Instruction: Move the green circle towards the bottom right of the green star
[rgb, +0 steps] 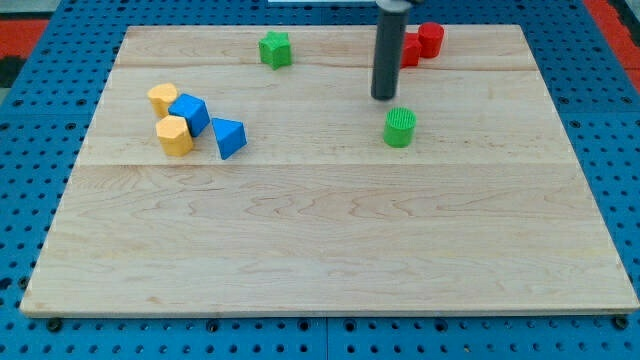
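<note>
My tip (385, 97) rests just beside the green circle (400, 127), at its eleven o'clock; no pincer is fitted. The green star (275, 48) lies well apart at ten o'clock. I judge a leftward push from three o'clock works best. On the tabletop (330, 240): two green, two red, two blue, two yellow blocks.

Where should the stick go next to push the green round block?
Probably my tip should slip round to the view's right side of the green circle. My tip now sits just above it, toward the view's top, and the green star lies far off at the view's upper left. Pushing from the right would slide the circle leftward, toward the spot at the star's bottom right.
</note>
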